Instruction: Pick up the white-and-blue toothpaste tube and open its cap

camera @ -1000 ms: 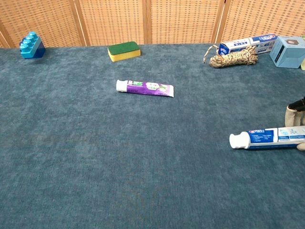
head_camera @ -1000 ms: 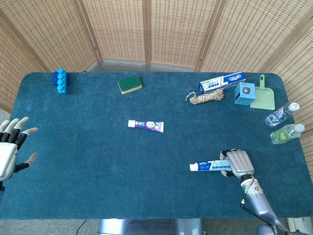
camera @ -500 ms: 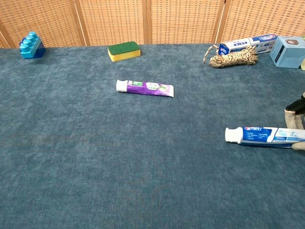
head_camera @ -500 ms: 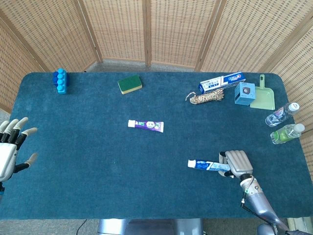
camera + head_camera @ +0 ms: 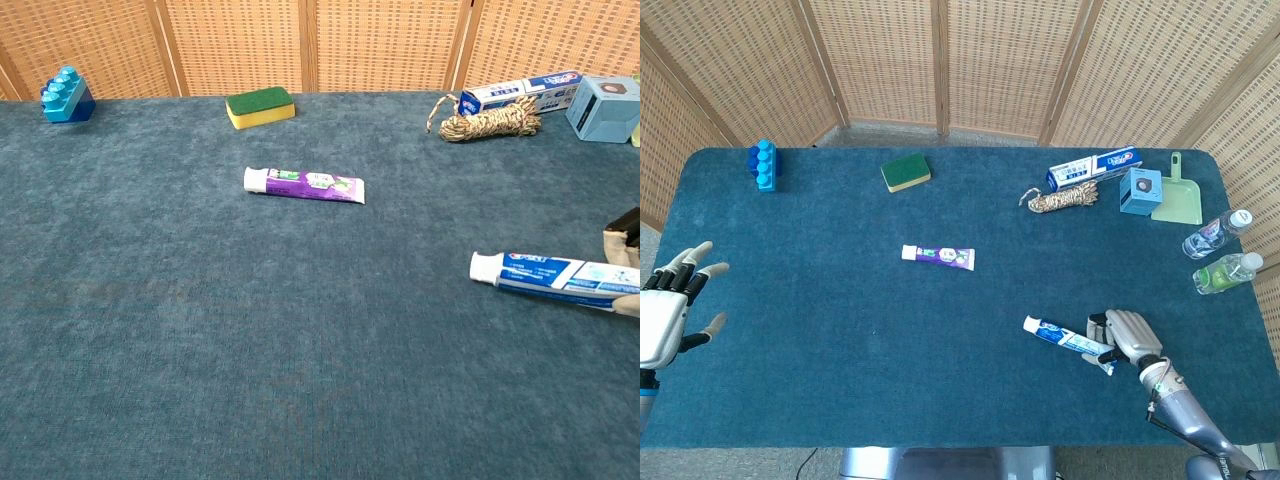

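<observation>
The dark blue felt-covered tabletop (image 5: 840,340) stretched wide in front of me, backed by woven cane screen panels (image 5: 940,60). My left hand (image 5: 670,315) hovered at the tabletop's left edge, fingers spread apart and holding nothing. My right hand (image 5: 1127,338) sat near the front right, its fingers wrapped around the tail end of the white-and-blue toothpaste tube (image 5: 1068,338); the tube pointed left with its white cap (image 5: 484,266) at the free end, slanting slightly, and from the chest view I could not tell whether it was lifted off the felt.

At the back right lay a pale green plastic dustpan (image 5: 1177,195), and just beside it a light blue cardboard box (image 5: 1139,190). Left of those lay a long white-and-blue toothpaste carton (image 5: 1092,168), with a coil of beige twine (image 5: 1062,199) touching its front. Two clear plastic bottles (image 5: 1223,258) lay at the right edge. A purple toothpaste tube (image 5: 938,256) lay near the middle, well apart from mine. A green-and-yellow sponge (image 5: 905,172) and a blue toy building block (image 5: 762,165) sat toward the back left.
</observation>
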